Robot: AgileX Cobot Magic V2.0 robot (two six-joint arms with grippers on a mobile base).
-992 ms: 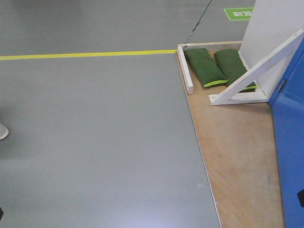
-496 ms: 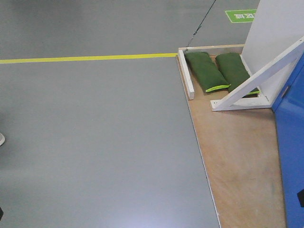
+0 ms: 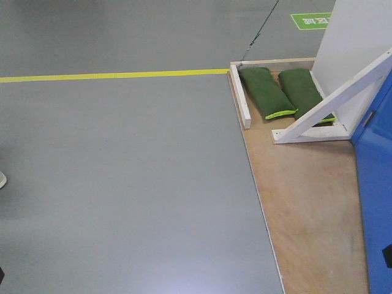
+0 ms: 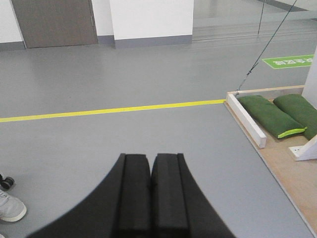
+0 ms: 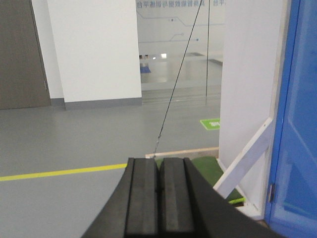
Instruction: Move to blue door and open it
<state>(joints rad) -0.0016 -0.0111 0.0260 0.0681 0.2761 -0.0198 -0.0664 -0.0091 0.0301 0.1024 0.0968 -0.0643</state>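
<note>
Two tools, each with its pads pressed together and nothing between them. My left tool (image 4: 150,166) sits at the bottom middle of its wrist view, and my right tool (image 5: 158,171) at the bottom middle of its own.

In the front view the blue door (image 3: 375,202) runs down the right edge, from about a quarter of the way down to the lower right corner. It stands on a plywood base (image 3: 306,208) laid over the grey floor. In the right wrist view it is a tall glossy strip along the right edge, with a small metal fitting low on its near side.

Just beside the door in the upper right is a white panel (image 3: 355,37), propped by a slanted white brace (image 3: 334,101). Two green sandbags (image 3: 265,92) lie side by side on the base at the brace's foot, one partly under it.

A yellow line (image 3: 110,76) crosses the floor from the left edge to the base's corner. A green floor marking (image 3: 311,20) shows at the top right. A white shoe (image 4: 10,206) is at the lower left of the left wrist view.
</note>
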